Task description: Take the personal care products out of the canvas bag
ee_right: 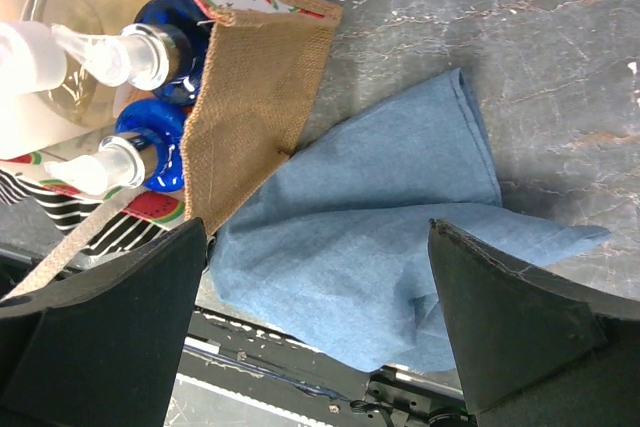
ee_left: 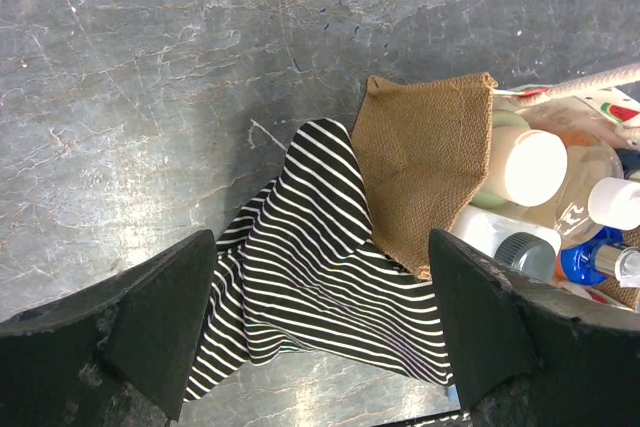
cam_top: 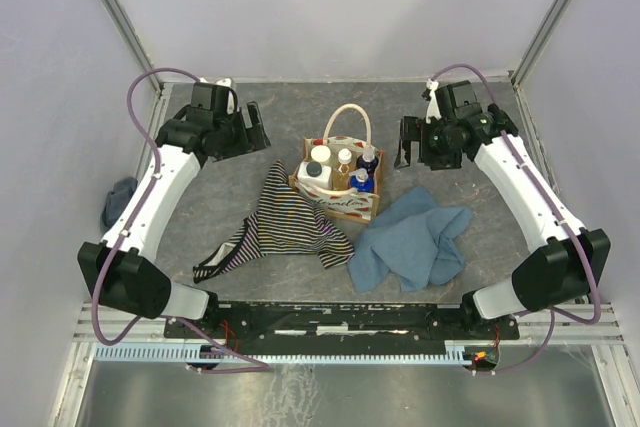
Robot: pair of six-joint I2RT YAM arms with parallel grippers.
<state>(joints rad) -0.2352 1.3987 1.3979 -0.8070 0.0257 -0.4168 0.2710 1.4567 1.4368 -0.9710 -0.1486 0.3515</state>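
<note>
The canvas bag stands upright at the middle of the table, between my two arms, with the personal care products packed upright inside it. Its looped cream handle arches over them. I can pick out a white bottle with a dark ribbed cap and two glossy blue pump bottles with clear nozzles. The bag's side walls are coarse tan weave. A limp black-and-white striped garment lies against its left side, overlapping the lower corner. A soft, crumpled blue cloth touches the right side. The left gripper and right gripper hang either side of the bag, both spread wide and holding nothing. The grey tabletop looks marbled and scuffed.
</note>
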